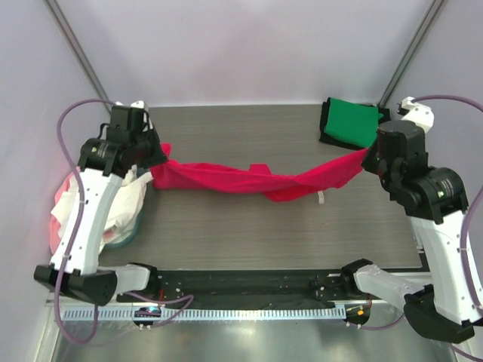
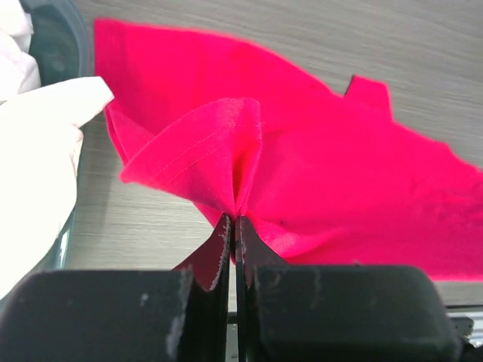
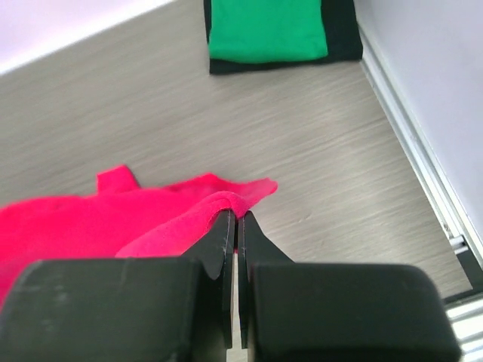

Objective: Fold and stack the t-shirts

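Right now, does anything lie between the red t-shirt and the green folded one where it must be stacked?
Nothing visible: only bare table separates the red t-shirt from the green t-shirt in the far right corner.

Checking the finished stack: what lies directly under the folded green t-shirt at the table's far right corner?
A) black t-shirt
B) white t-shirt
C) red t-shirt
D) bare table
A: the black t-shirt shows as a dark border beneath the green t-shirt.
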Controlling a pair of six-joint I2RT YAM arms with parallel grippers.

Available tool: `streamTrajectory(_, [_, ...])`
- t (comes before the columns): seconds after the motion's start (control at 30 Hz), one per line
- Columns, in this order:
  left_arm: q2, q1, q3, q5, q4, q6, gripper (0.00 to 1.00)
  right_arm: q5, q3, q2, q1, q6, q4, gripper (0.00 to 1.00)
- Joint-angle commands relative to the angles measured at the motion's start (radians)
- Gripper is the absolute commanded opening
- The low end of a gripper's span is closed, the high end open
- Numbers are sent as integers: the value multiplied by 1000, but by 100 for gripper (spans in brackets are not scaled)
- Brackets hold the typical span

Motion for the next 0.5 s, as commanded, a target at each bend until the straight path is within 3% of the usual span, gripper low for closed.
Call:
streamTrajectory(0.0, [-126,7,36,8,49,-24,0,72,43,-94,-5,-46,74,1])
streamTrajectory(0.3, [-296,5,210,41,28,-50,0,-74,191,-256,-5,-249,306,1])
streamTrajectory(0.47, [-413,5,234,120,156,9,0,-131,236,-339,-6,-348,430,1])
